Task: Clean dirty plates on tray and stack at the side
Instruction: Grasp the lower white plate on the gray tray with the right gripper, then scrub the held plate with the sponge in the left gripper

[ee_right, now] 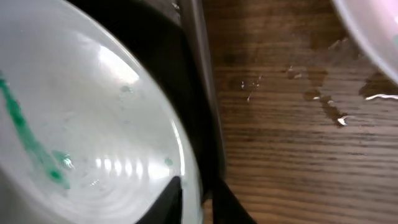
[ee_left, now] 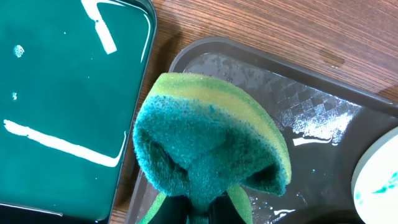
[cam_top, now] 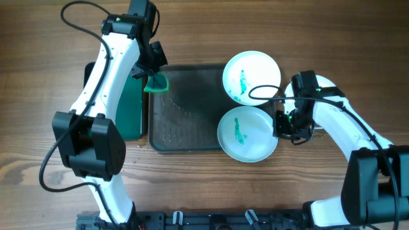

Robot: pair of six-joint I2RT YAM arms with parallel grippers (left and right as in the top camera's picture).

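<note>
Two white plates with teal smears lie at the right end of the dark tray: a far plate and a near plate. A third plate is partly hidden behind my right arm. My left gripper is shut on a green and yellow sponge, held over the tray's far left corner. In the left wrist view the folded sponge hangs above the wet tray. My right gripper is closing on the near plate's right rim. In the right wrist view one finger lies inside the plate and one outside.
A smaller black tray with a bright green inside lies left of the dark tray, partly under my left arm; it also shows in the left wrist view. Water drops sit on the wooden table right of the tray.
</note>
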